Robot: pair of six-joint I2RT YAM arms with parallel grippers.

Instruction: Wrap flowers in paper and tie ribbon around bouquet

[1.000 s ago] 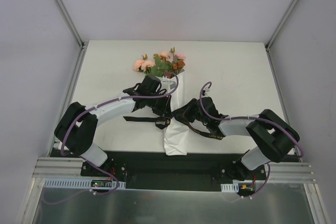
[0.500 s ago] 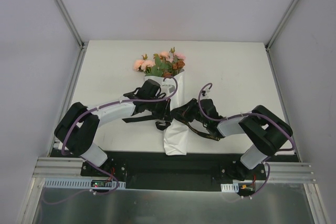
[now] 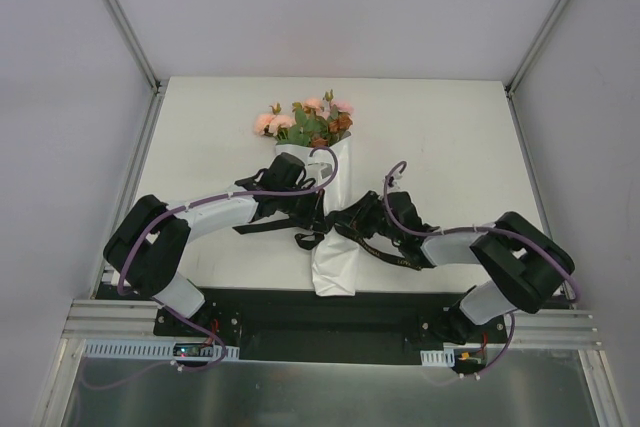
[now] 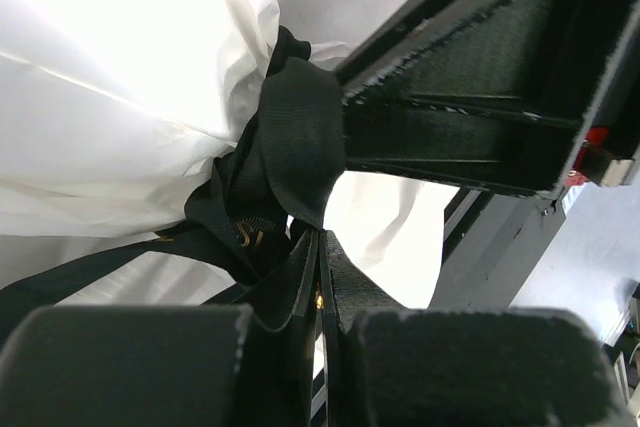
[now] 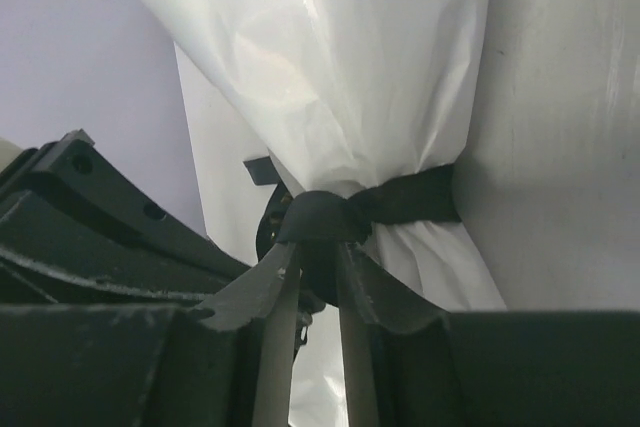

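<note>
The bouquet lies lengthways on the table, its pink and rust flowers (image 3: 305,122) at the far end and its white paper (image 3: 335,269) cone pointing toward me. A black ribbon (image 3: 262,229) is knotted round the cone's waist, where both grippers meet. My left gripper (image 3: 311,219) is shut on the ribbon (image 4: 295,137) beside the knot, its pads (image 4: 352,292) pressed together. From the other side, my right gripper (image 5: 318,259) stands slightly open at the knot, a loop of ribbon (image 5: 410,197) lying loose between its tips. In both wrist views the paper (image 5: 370,67) bunches under the band.
A ribbon tail with gold lettering (image 3: 398,258) trails under my right arm. The white table (image 3: 450,147) is bounded by side walls, and a black base rail (image 3: 320,319) runs along its near edge.
My right gripper's jaws have parted from shut to slightly open at the knot. The left gripper has drawn a little toward the near edge and keeps hold of the ribbon.
</note>
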